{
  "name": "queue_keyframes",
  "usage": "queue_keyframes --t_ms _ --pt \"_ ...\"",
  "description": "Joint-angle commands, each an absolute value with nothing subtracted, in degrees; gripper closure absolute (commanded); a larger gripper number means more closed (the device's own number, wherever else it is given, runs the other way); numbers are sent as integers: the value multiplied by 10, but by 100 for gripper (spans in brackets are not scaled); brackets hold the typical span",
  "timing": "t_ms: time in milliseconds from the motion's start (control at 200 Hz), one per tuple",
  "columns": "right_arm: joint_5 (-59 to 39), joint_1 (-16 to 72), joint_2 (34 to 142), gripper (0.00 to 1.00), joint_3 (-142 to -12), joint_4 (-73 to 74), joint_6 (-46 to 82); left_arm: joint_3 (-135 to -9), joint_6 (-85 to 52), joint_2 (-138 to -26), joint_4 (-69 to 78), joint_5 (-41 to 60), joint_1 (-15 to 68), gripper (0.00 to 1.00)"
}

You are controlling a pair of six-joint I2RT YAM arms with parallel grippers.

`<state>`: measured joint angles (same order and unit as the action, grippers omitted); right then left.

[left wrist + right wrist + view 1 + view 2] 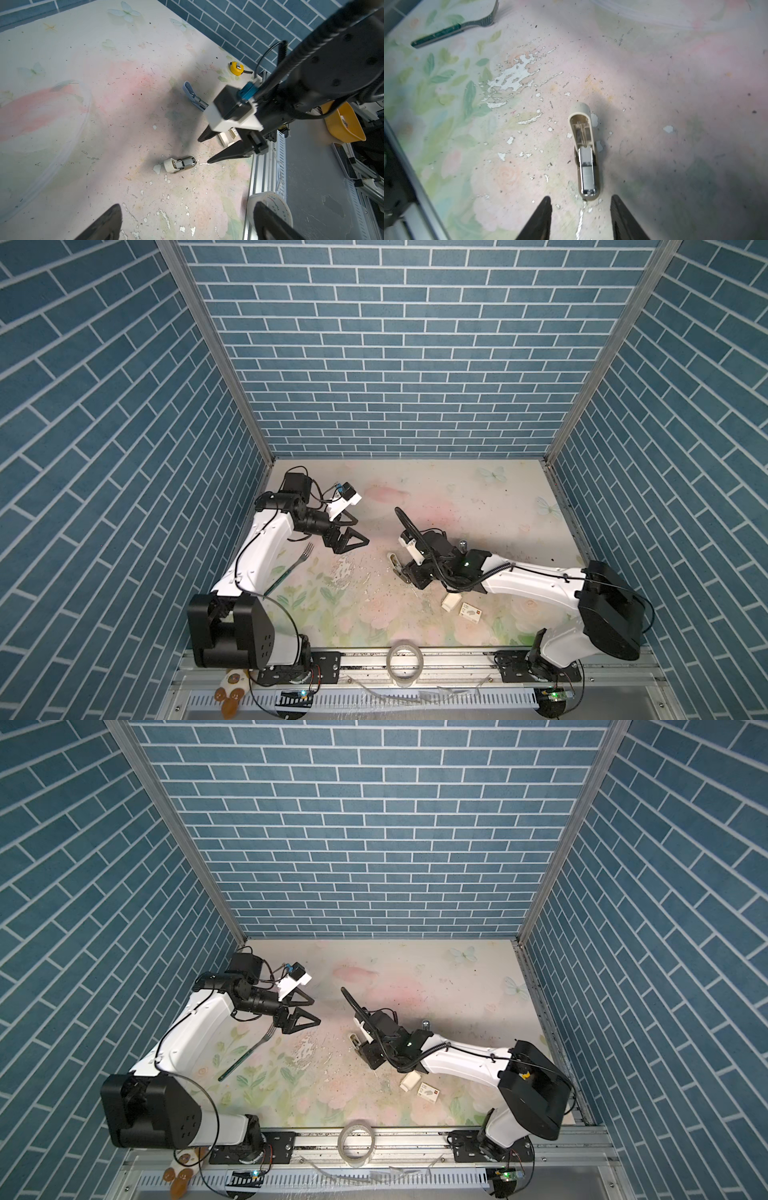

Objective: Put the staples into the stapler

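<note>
the opened cream plastic stapler has a thin pale strip, likely staples, at its metal end; the white cardboard staple box sits by the table's front edge. right jaws are apart, empty; left jaws wide apart. the strip is best pinched sidewise, laid level.

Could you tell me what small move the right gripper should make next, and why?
Probably lower the right gripper and close on the thin pale strip, seemingly staples, lying on the table between its open jaws. The stapler lies open just ahead, and the gripper holds nothing.
</note>
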<state>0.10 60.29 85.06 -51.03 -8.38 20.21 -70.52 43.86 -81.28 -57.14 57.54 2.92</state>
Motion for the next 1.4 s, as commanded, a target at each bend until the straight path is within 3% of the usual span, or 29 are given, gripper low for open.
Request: queue_keyframes --t_ms 0,225,455,710,1395 --pt "-25 604 818 59 -468 -105 336 -724 455 -840 -568 558 33 0" --pt "-85 605 808 77 -370 49 504 -752 466 -916 -560 569 56 4" --pt "-100 604 873 78 -376 105 552 -776 468 -986 -565 594 74 9" --pt "-122 586 942 80 -402 109 551 -758 467 -982 -548 592 76 10" --pt "-131 532 961 81 -406 64 514 -735 470 -988 -521 560 115 16"
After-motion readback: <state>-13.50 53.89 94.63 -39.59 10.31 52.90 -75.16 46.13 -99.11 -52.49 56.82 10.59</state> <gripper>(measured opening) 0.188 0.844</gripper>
